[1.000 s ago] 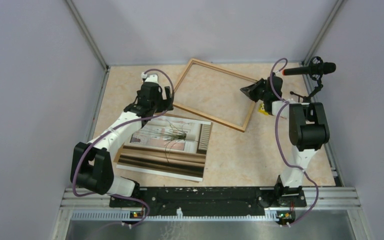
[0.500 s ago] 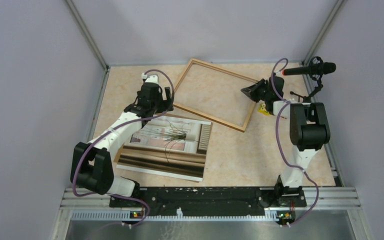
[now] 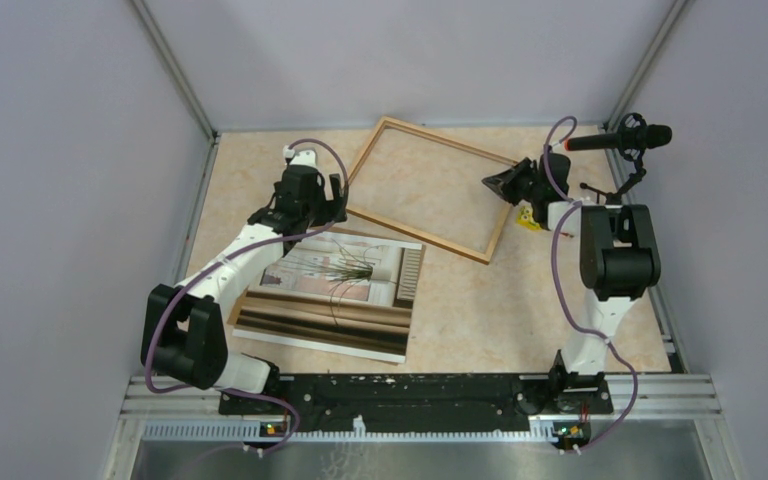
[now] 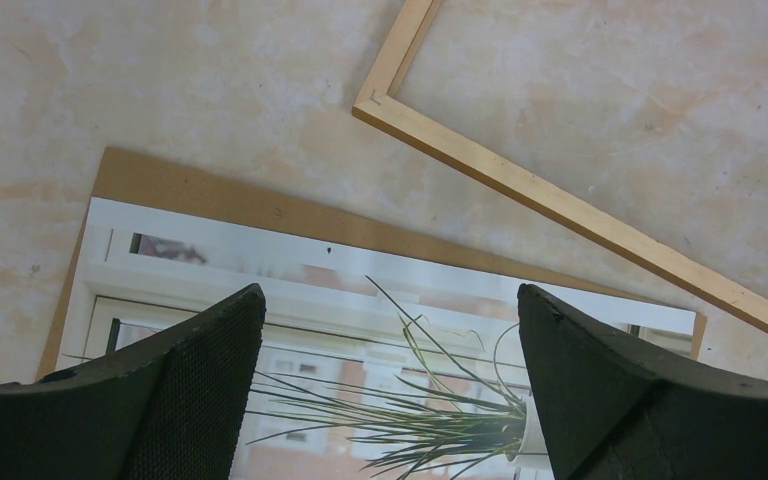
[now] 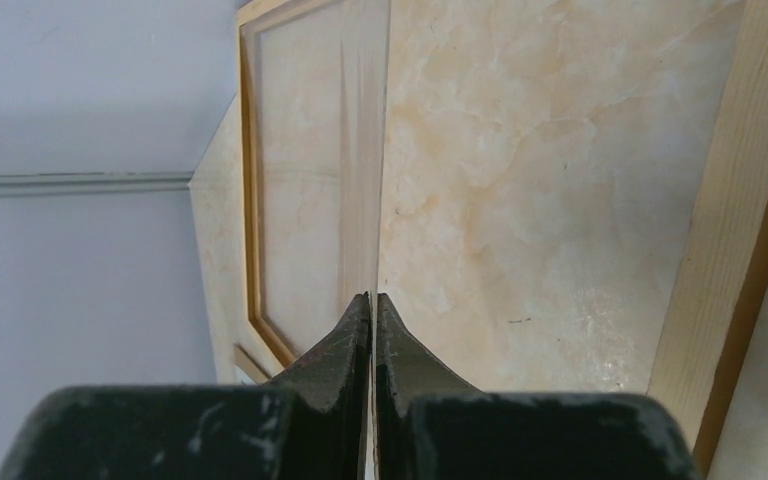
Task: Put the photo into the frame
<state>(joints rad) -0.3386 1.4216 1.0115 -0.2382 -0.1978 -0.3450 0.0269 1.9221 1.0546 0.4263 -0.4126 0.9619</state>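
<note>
The photo (image 3: pixel 335 290), a white-bordered print of grass blades, lies face up on the table's near left. In the left wrist view the photo (image 4: pixel 380 330) sits on a brown backing board (image 4: pixel 260 205). The light wood frame (image 3: pixel 415 234) lies flat behind it, and one corner of the frame (image 4: pixel 560 207) is just past the board. My left gripper (image 3: pixel 328 203) hovers open over the photo's far edge, and the left gripper (image 4: pixel 390 295) holds nothing. My right gripper (image 3: pixel 488 180) is at the frame's right corner. The right gripper (image 5: pixel 373 297) is shut on a thin clear sheet (image 5: pixel 378 150) seen edge-on, inside the frame (image 5: pixel 750 200).
A black microphone (image 3: pixel 620 138) on a stand is at the back right corner, close to the right arm. A small yellow item (image 3: pixel 528 222) lies by the frame's right side. Grey walls close the table in on three sides.
</note>
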